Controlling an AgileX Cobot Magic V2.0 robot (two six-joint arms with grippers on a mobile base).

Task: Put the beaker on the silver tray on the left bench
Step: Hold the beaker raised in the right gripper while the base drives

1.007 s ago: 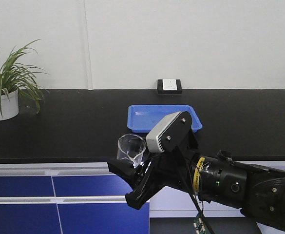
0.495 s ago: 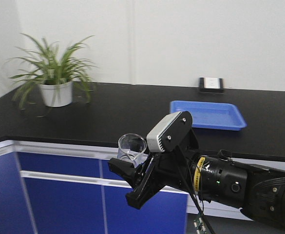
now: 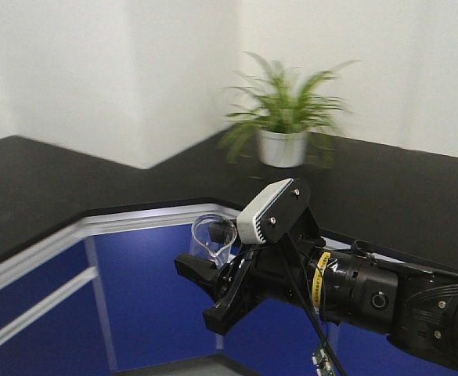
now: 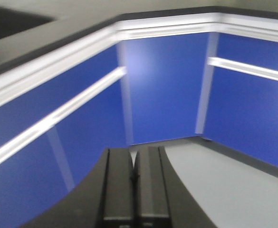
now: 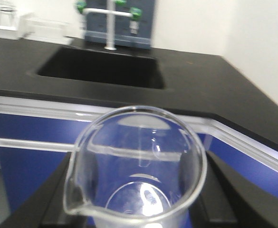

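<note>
The beaker (image 3: 213, 236) is a small vessel of clear glass with a round open mouth and a thickened rim. The rim is drawn out into a pouring lip, which in the right wrist view sits at the lower left of the mouth. Its wall is thin and fully see-through, catching pale reflections, and the circular base shows through it from above. It looks empty. It stands upright, mouth up, clamped in the right gripper (image 3: 207, 276). One dark finger presses on each side of its lower wall, and the upper half and rim rise above the fingers. Held this way, it hangs in the air.
</note>
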